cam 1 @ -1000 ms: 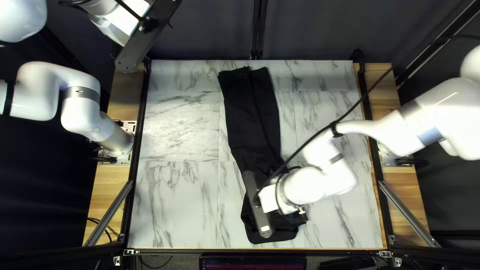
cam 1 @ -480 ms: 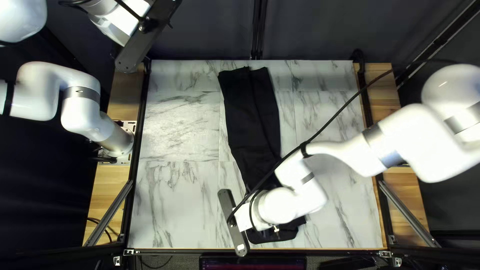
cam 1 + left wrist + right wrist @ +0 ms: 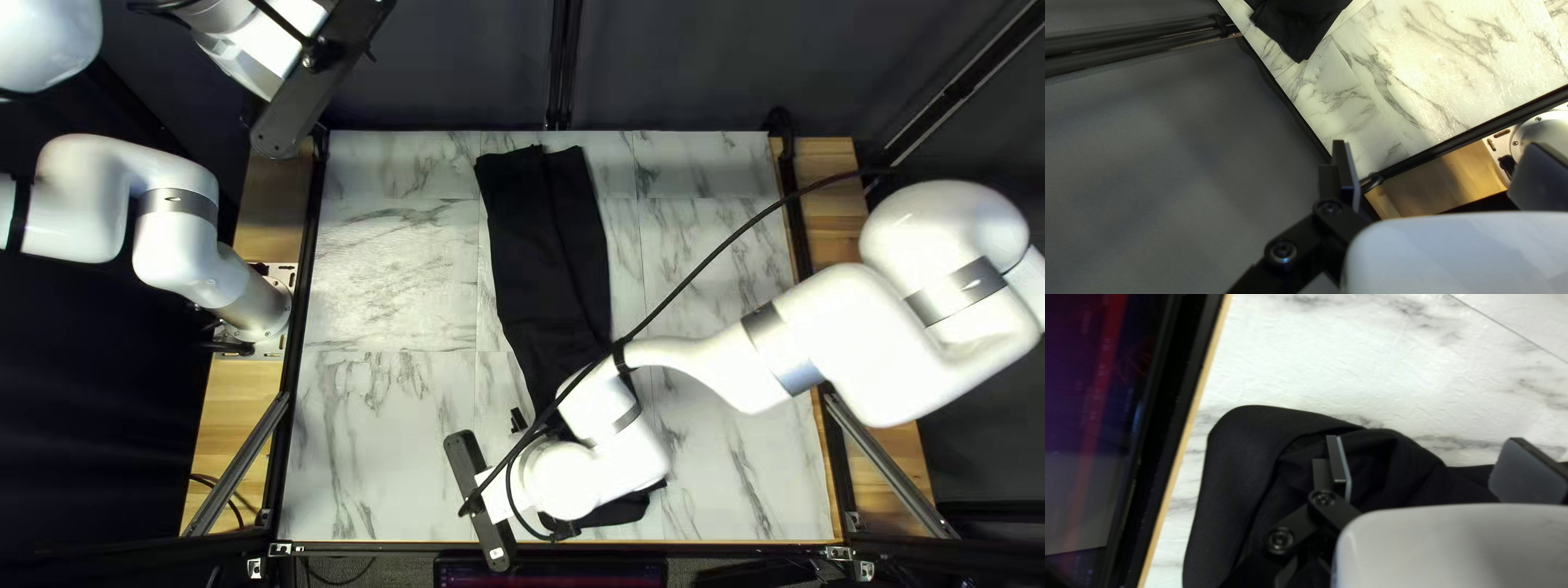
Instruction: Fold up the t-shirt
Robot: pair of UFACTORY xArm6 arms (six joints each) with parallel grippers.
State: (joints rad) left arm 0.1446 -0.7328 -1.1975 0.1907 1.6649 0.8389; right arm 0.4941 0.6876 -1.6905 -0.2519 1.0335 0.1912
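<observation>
The black fabric t-shirt (image 3: 539, 240) lies on the white desk (image 3: 392, 283) with grey marble veining, stretched as a long, narrow strip from near the far edge toward the near edge. Lengthwise creases run along its upper part in the top left view. The white, jointed right arm (image 3: 860, 338) reaches in from the right side and covers part of the lower end.

The right tool (image 3: 540, 475) is over that lower end and stands open, its two black fingers (image 3: 1339, 463) wide apart. In its wrist view, one finger is over the bunched cloth and the other is near the shirt's outer edge. Beyond the cloth bunched between them, a smooth, rounded hem section lies near the desk's pale wooden edging (image 3: 1188, 424).

The left tool (image 3: 263, 52) is raised at the upper left of the top left view, also open, with its fingers well separated. Its wrist view shows the shirt's far end well apart from them, beyond part of the bare marble surface. A thin black cable (image 3: 708, 261) runs along the right arm's reach, passing above the t-shirt. A dark grey curtain (image 3: 435, 65) hangs behind the desk.
</observation>
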